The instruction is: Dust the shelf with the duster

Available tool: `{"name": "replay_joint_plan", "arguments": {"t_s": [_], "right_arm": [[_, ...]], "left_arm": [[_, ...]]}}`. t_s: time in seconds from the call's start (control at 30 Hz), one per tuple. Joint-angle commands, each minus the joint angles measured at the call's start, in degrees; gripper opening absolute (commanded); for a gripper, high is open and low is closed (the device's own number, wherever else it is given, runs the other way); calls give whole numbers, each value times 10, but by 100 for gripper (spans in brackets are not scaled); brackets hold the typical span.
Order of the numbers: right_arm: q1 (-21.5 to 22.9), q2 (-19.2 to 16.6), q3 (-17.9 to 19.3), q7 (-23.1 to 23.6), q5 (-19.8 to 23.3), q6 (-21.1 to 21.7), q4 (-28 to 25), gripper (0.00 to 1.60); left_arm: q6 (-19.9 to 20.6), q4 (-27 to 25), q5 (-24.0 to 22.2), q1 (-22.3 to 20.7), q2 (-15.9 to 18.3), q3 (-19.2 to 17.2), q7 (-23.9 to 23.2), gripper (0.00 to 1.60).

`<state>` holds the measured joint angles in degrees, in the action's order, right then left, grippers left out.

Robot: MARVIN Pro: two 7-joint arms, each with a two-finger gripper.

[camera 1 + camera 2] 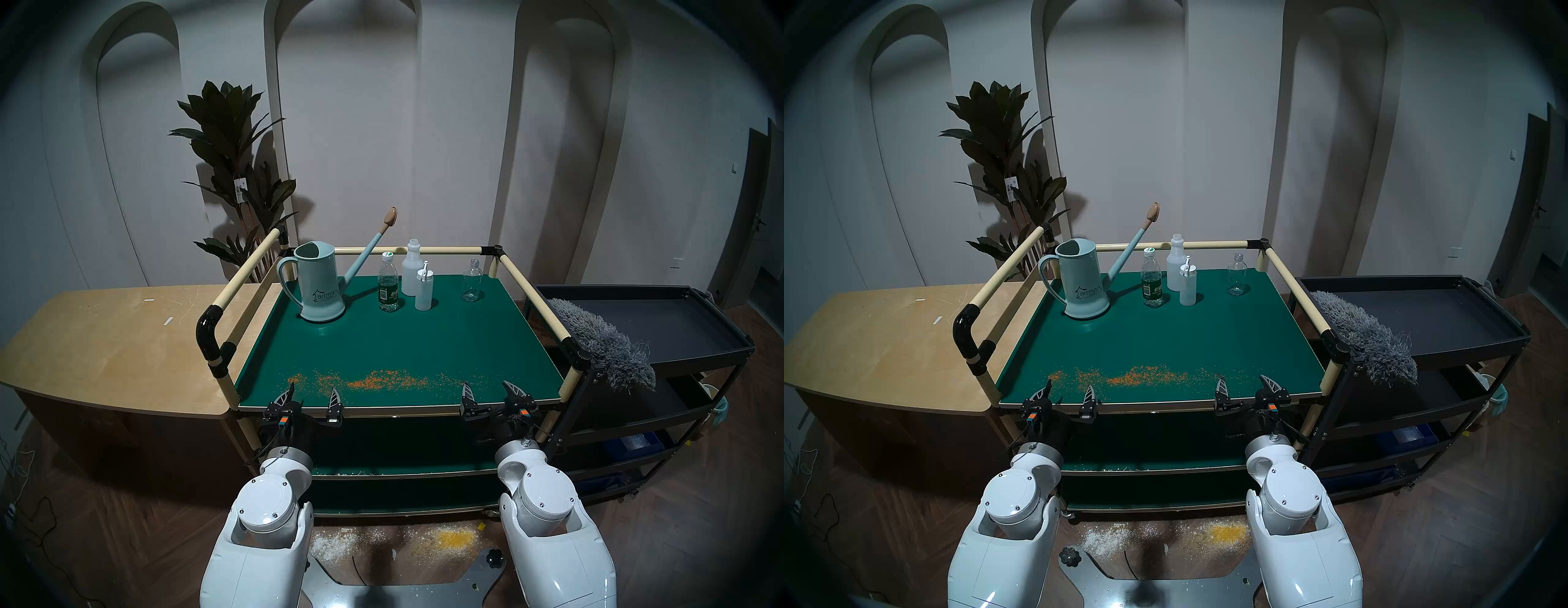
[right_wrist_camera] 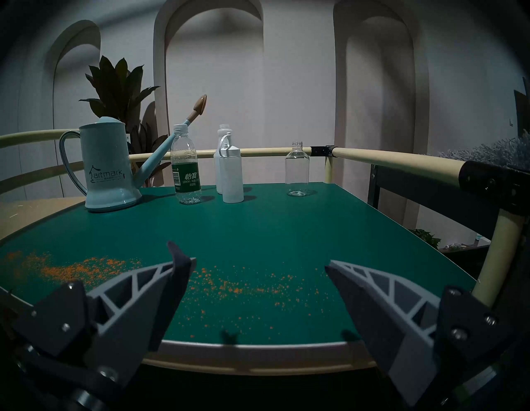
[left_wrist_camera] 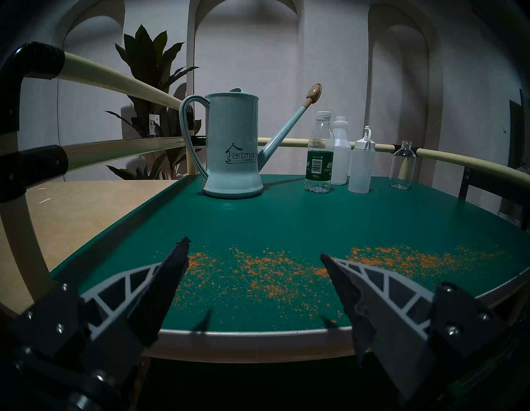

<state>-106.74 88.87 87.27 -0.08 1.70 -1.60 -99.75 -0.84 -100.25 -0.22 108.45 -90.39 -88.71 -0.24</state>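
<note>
- Both grippers hover side by side at the near edge of the shelf, the left gripper toward its left corner, the right gripper toward its right corner; each has its jaws spread wide and holds nothing.
- Orange crumbs lie in a ragged band across the shelf's near strip, just beyond the fingertips of both grippers.
- At the shelf's far side stands a pale blue watering can, its spout slanting up to the right over the back rail.
- Right of the can, still on the shelf, stand a water bottle with a green label, two white bottles close together, and, apart from these, an empty clear bottle.
- Off the shelf's right rail, the duster lies on the top tray of a black cart, its shaggy grey head hanging over the tray's near edge; no gripper touches it.
- Left of the shelf sits a light wooden counter.
</note>
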Motion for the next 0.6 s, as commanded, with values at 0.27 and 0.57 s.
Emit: {"name": "replay_joint_plan", "arguments": {"t_s": [0.27,0.57], "right_arm": [[1,0,0,0,0,-1,-11,160],[-1,-43,15,28,-7,23,-92,160]], "left_arm": [[-1,-10,0,-2,0,0,0,160],[50,-65,22,5,2,0,19,160]]}}
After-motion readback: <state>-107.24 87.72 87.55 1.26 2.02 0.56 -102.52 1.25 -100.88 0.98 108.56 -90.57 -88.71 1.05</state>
